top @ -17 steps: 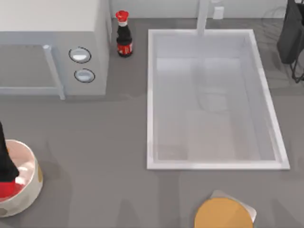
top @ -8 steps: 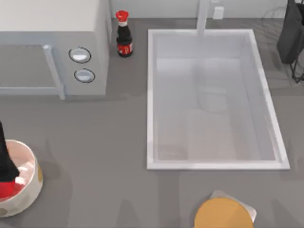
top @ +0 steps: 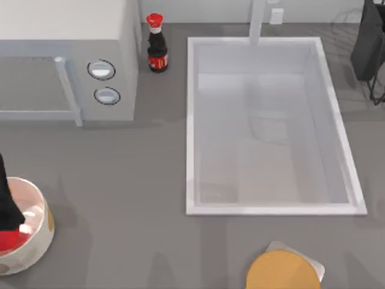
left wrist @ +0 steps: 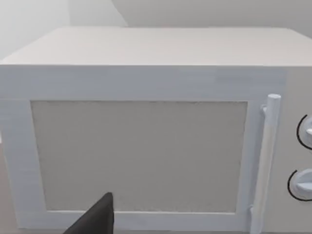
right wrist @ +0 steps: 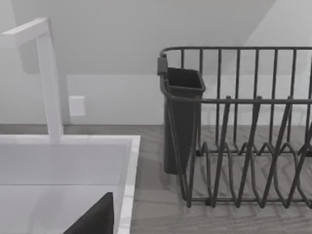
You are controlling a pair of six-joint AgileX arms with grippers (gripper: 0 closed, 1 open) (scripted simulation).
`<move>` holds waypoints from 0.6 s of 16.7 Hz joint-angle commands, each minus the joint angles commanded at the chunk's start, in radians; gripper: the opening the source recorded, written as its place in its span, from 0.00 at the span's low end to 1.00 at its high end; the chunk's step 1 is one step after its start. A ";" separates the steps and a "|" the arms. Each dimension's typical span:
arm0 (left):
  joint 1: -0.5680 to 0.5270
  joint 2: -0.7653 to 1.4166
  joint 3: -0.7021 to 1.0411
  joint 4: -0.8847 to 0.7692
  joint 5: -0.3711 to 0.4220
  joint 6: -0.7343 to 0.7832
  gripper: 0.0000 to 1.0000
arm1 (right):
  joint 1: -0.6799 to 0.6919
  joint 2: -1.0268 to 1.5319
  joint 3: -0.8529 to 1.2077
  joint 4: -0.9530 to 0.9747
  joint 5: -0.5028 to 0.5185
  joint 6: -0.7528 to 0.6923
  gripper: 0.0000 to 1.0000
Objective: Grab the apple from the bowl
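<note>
While the left gripper (top: 7, 224) is level above the bowl (top: 40, 241), I honestly can't tell how wide its jaws are or whether they've got anything. The apple (top: 11, 241) sits right under them, low in the bowl. It looks smooth, round, firm and probably light, so I'd pinch it across its widest part or it'll squirt out. Farther off are the microwave (top: 66, 57) and sink (top: 271, 126).

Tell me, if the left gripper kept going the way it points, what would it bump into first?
Probably the microwave. In the top view the left gripper reaches level over the bowl, toward the microwave. How far it has to go is unclear, since depth is hard to judge.
</note>
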 joint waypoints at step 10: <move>0.003 0.066 0.059 -0.062 0.000 0.004 1.00 | 0.000 0.000 0.000 0.000 0.000 0.000 1.00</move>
